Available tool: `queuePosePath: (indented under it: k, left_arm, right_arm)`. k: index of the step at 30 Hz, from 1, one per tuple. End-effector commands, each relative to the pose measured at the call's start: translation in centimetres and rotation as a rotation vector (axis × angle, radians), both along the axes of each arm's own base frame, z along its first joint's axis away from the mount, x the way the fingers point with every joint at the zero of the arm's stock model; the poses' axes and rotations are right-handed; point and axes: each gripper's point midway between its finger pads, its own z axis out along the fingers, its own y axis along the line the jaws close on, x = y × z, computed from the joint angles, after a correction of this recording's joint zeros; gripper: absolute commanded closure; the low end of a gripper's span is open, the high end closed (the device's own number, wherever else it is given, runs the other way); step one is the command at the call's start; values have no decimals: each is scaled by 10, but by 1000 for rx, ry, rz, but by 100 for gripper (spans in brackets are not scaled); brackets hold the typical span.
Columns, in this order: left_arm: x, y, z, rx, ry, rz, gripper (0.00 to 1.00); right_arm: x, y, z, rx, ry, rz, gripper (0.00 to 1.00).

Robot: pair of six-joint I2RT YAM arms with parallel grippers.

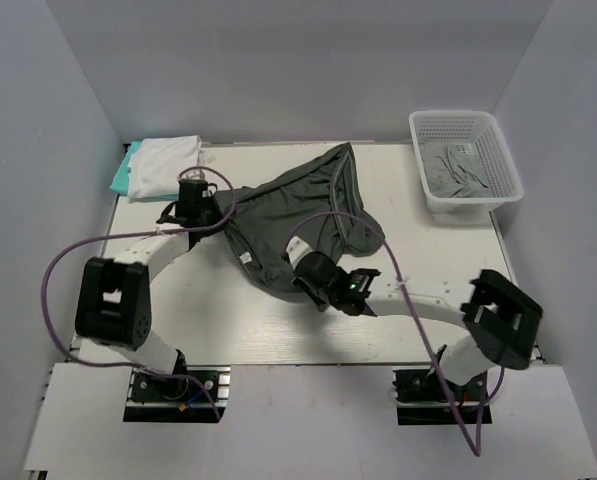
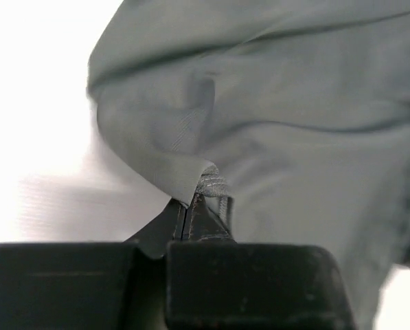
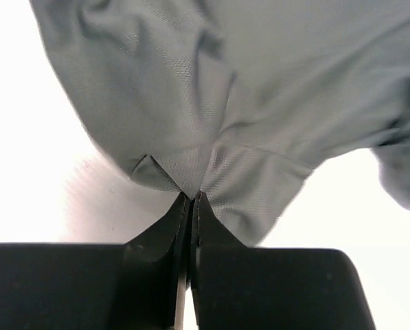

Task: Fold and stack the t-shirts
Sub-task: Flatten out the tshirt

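A dark charcoal-grey t-shirt (image 1: 298, 205) lies crumpled across the middle of the table. My left gripper (image 1: 210, 212) is shut on its left edge; in the left wrist view the hem (image 2: 208, 180) is pinched at my gripper (image 2: 189, 201). My right gripper (image 1: 300, 268) is shut on the shirt's near edge; in the right wrist view the cloth (image 3: 211, 103) bunches at my gripper (image 3: 191, 198). A folded white t-shirt (image 1: 166, 163) lies on a teal one (image 1: 124, 172) at the far left corner. A lighter grey t-shirt (image 1: 461, 168) lies in the basket.
A white plastic lattice basket (image 1: 465, 122) stands at the far right corner. Purple cables (image 1: 63, 262) loop over both arms. Grey walls close in the table on three sides.
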Motion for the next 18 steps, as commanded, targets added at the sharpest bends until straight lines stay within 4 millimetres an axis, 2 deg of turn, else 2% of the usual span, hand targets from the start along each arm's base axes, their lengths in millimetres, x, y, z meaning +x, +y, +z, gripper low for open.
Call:
queuePosePath:
  k: [1,2,3,4,5,6,7,8,9,10,13,14,15,17,18]
  left_arm:
    - [13,-14,93,-57,-282,-65,100]
    - [11,-16,104,-71,-313,-76,100]
    - [10,-16,116,-85,-349,-70,100]
    - [3,-18,142,-105,-418,-83,100]
    - [-3,-18,149,-113,-437,-91,100]
    - [-6,-22,165,-131,-477,-95,100]
    - [-10,-21,177,-136,-509,-96,100]
    - [-17,-20,198,-152,-561,-93,100]
    - [-20,-19,213,-157,-588,-93,100]
    - [-22,-17,232,-156,-619,-84,100]
    - [-31,-17,285,-179,-723,-98,100]
    - [-33,-21,294,-200,-731,-111,100]
    - [-38,-22,317,-212,-779,-124,100]
    - [-45,-26,337,-236,-813,-148,100]
    - [-52,-26,360,-247,-860,-163,100]
  right_arm:
    - [15,1,64,163,-123,-78,100]
    - [16,-1,73,183,-141,-93,100]
    - [17,-2,92,230,-164,-104,100]
    - [21,-10,111,260,-208,-141,100]
    - [23,-13,122,281,-222,-172,100]
    - [28,-27,148,318,-285,-225,100]
    - [30,-34,154,311,-300,-245,100]
    - [31,-38,172,323,-325,-257,100]
    - [30,-45,192,361,-354,-264,100]
    - [29,-49,200,362,-367,-267,100]
    - [22,-59,254,425,-412,-234,100]
    - [20,-59,272,456,-418,-218,100]
    - [17,-65,296,498,-440,-221,100]
    - [13,-70,310,509,-440,-208,100]
    - [9,-77,337,558,-463,-207,100]
